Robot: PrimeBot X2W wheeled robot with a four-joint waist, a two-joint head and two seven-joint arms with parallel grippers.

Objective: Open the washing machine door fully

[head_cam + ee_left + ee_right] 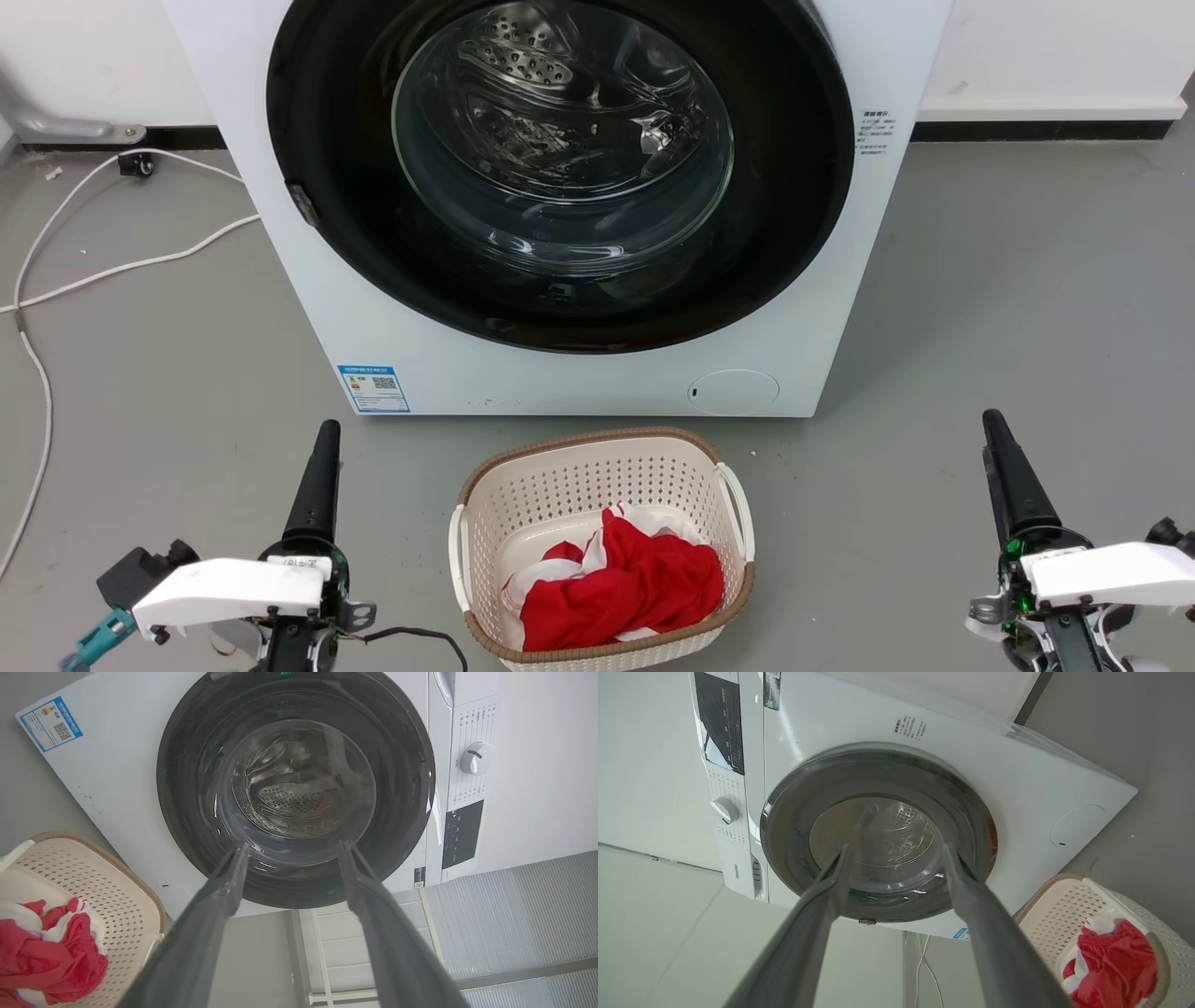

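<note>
My left end effector (326,437) hangs low, fingers spread, pointing at the machine (597,383). Its door (560,159) sits shut, ahead and above, with the catch (301,203) on the left rim, so I judge this arm nearer. The right end effector (993,427), likewise spread, waits low, well apart.

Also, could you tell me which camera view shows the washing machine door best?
The right wrist view: the whole round door sits inside the frame, shut against the machine, seen at a slant. The left wrist view shows it more squarely but clips one edge. The head view cuts off its top.
</note>
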